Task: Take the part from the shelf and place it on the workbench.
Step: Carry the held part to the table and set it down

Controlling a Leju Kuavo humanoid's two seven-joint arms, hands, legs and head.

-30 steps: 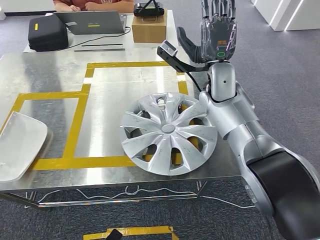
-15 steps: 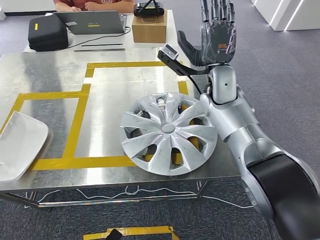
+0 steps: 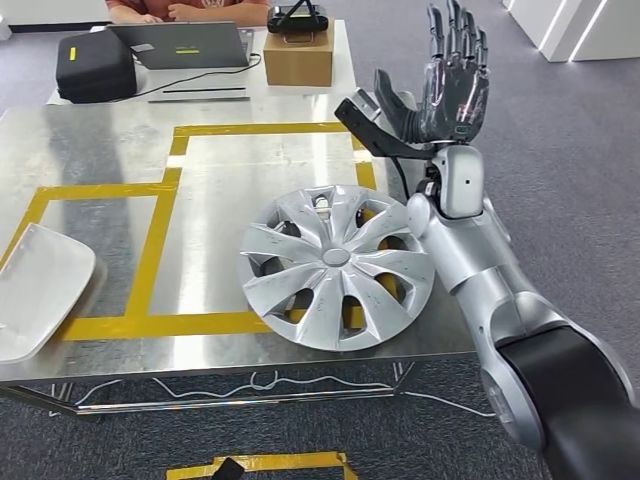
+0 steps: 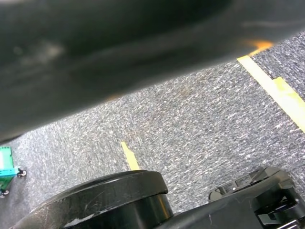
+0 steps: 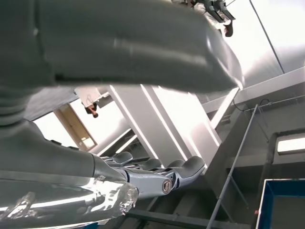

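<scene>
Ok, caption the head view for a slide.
Silver wheel cover resting on the taped workbench, right hand raised open beside it.

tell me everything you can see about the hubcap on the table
The hubcap is a round silver wheel cover, plastic by the look of it, with curved spokes fanning out from a small round centre cap and dark openings between them. It lies flat, face up, on the shiny metal table near its right front corner, covering part of the yellow tape lines. Nothing holds it: the right hand is raised above and beyond it, fingers spread, not touching.
</scene>
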